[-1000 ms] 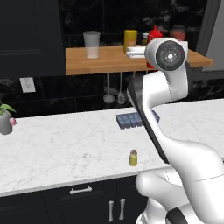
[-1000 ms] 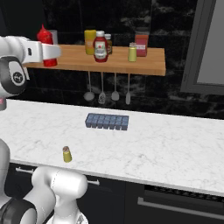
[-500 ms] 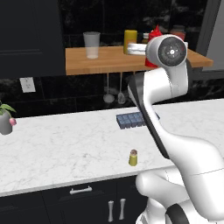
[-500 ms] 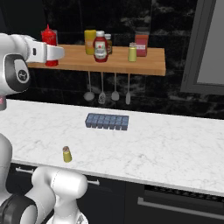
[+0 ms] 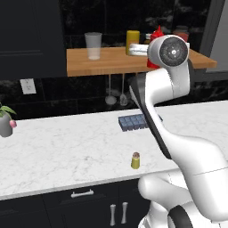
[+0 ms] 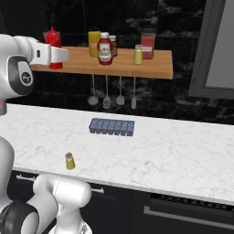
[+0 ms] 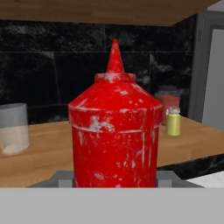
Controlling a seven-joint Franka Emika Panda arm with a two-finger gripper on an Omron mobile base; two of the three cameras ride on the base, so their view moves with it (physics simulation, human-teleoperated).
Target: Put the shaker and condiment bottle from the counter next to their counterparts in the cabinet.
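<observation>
Red bottle carried along the wooden shelf

Red plastic fills the hand view: the condiment bottle (image 7: 114, 135) sits upright between the tool's jaws, which are closed on its body. In the right base view the tool (image 6: 55, 55) holds that bottle (image 6: 53, 38) at the left end of the cabinet (image 6: 151, 71), a light-brown shelf board, with the bottle's base at about board level; I cannot tell whether it touches the wood. Compared with a second ago, the bottle and tool have shifted rightward along the shelf, toward the other containers, and the jaw gap looks unchanged.

Just beyond the tool along the shelf stand the tall yellow bottle (image 6: 94, 42) and the white-capped ketchup bottle (image 6: 105, 49), then the bigger yellow-green shaker (image 6: 138, 55) and a red canister (image 6: 148, 45). On the tool's other side a clear glass (image 5: 93, 45) stands on the board.

Well below the tool, the shaker (image 6: 69, 161) stands upright near the front edge of the desk (image 6: 183, 160), where it stood a second ago. A blue ice-cube tray (image 6: 112, 127) lies farther back on the marble, also unmoved.
</observation>
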